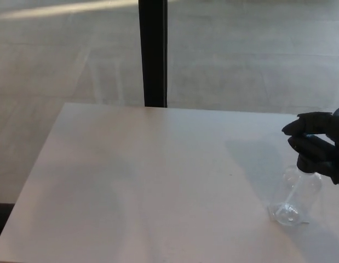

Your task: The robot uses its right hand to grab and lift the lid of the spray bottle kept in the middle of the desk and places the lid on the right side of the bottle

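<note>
A clear plastic spray bottle (296,198) stands on the white desk (158,181) near its right edge, low in the head view. Its dark lid (308,163) sits on the bottle's neck and blends into my black right hand (317,145). That hand comes in from the right edge and hangs over the top of the bottle, its fingers (307,125) curled around the lid. The wrist and arm are cut off by the picture's edge. My left hand does not show.
A black vertical post (153,52) rises behind the desk's far edge, with grey floor beyond it. The desk's left edge runs diagonally at the picture's left. Bare desk surface stretches left of the bottle.
</note>
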### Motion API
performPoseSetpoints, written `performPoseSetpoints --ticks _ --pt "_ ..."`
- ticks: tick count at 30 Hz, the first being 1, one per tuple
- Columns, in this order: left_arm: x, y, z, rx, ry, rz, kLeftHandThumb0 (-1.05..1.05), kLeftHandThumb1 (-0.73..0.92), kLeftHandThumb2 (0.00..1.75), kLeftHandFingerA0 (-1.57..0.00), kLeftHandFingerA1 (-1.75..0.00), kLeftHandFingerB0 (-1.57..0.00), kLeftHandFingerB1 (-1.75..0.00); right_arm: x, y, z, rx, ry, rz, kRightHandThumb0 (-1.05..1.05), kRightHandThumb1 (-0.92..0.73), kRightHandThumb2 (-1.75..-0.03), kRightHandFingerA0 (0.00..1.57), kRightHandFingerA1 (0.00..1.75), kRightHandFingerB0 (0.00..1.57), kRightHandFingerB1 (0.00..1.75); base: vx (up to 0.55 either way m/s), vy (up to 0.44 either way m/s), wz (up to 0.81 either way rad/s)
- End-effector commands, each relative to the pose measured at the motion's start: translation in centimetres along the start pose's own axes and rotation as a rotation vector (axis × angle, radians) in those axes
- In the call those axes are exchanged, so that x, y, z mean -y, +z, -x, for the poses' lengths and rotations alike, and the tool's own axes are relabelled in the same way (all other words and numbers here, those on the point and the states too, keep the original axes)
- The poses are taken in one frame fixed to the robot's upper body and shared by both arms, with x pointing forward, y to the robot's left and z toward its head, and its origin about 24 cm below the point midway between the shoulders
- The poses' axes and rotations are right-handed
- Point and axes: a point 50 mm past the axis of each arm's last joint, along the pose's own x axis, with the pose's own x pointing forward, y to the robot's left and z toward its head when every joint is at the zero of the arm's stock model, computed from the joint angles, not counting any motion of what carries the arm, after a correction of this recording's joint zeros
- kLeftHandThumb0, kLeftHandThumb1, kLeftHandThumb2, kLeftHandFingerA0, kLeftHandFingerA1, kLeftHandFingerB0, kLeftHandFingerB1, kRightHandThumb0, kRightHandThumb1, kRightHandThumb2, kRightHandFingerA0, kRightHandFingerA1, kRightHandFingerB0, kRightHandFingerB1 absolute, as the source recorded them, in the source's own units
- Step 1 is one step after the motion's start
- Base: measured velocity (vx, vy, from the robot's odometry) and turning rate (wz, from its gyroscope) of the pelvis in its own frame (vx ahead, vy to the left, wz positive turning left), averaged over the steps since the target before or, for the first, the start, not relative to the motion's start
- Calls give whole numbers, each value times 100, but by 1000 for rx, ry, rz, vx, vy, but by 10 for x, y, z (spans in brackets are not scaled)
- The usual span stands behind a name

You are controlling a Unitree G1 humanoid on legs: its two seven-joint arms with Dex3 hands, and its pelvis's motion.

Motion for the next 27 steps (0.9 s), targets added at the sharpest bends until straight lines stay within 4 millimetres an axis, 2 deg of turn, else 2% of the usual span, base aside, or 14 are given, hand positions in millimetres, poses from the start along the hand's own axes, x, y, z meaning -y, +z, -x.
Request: performPoseSetpoints --ticks 1,2,4,6,7,8,9,11,12,13,24,25,26,27 --pt "-4 3 1 21 5 -38 -73 77 63 -60 -47 -47 -36 -7 -3 1 27 -62 3 -16 -59 -100 89 169 97 84 0 0 0" --pt "-5 2 0 16 7 -44 -72 60 99 -52 -58 -39 -51 -7 -3 1 42 -88 -22 -15 -54 -113 95 163 95 123 0 0 0" --pt "-5 2 -1 11 5 -58 -74 62 101 -51 -57 -37 -50 -8 -4 2 50 -117 -24 -17 -53 -117 92 169 86 144 0 0 0" --pt "-5 0 -2 11 0 -55 -74 62 100 -51 -57 -38 -50 -8 -5 2 48 -124 -20 -19 -54 -115 89 172 80 150 0 0 0" --pt "-5 0 -1 14 -4 -56 -71 77 64 -60 -46 -47 -36 -8 -5 2 49 -132 -9 -18 -54 -102 85 175 72 156 0 0 0" --pt "-4 1 -1 20 -11 -57 -71 77 64 -61 -50 -48 -35 -8 -5 4 50 -147 9 -19 -59 -90 84 175 66 158 0 0 0" --pt "-4 1 0 20 -16 -67 -73 64 102 -53 -60 -40 -51 -8 -6 4 50 -146 11 -20 -60 -89 83 175 66 157 0 0 0" --pt "-4 1 0 18 -17 -68 -72 77 64 -60 -49 -47 -35 -8 -7 5 47 -149 21 -22 -63 -85 84 175 65 158 0 0 0" --pt "-4 1 -1 17 -20 -73 -74 64 102 -52 -59 -38 -50 -8 -7 5 45 -154 26 -22 -62 -83 84 175 65 156 0 0 0" --pt "-4 1 -1 17 -22 -73 -71 78 64 -57 -49 -45 -34 -7 -9 5 41 -176 25 -20 -61 -88 84 175 59 164 0 0 0" --pt "-2 1 -3 22 -29 -64 -71 78 64 -57 -49 -46 -35 9 -15 5 59 -329 -113 -15 -53 -117 89 175 75 154 0 0 0" --pt "-2 1 -3 22 -27 -64 -71 78 64 -57 -48 -46 -35 11 -15 5 58 -340 -126 -16 -51 -117 126 145 93 125 0 0 0" --pt "-2 2 -4 25 -23 -73 -71 79 64 -56 -48 -45 -34 15 -16 4 58 -360 -149 -16 -52 -118 125 145 93 124 0 0 0" --pt "-1 5 -4 40 -23 -86 -76 64 101 -52 -60 -39 -51 24 -18 3 62 -381 -167 -15 -51 -119 125 148 91 126 0 0 0"
